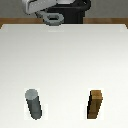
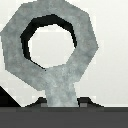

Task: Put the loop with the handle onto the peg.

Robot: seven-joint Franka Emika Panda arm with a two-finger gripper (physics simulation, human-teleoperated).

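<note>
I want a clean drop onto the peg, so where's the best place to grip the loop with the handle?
Grip the loop with the handle by its stub handle, coming from the handle side. That leaves the round hole clear to pass over the peg.

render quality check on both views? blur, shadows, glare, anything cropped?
Exterior view: low-res and soft, no glare; the peg and wooden block cast only faint shadows on the table; the gripper is cropped at the top edge. Wrist view: the loop with the handle fills the frame, pixelated, its hole's inner rim shaded dark.

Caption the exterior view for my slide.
Gripper holds the loop at the table's far edge; peg and block near.
</note>
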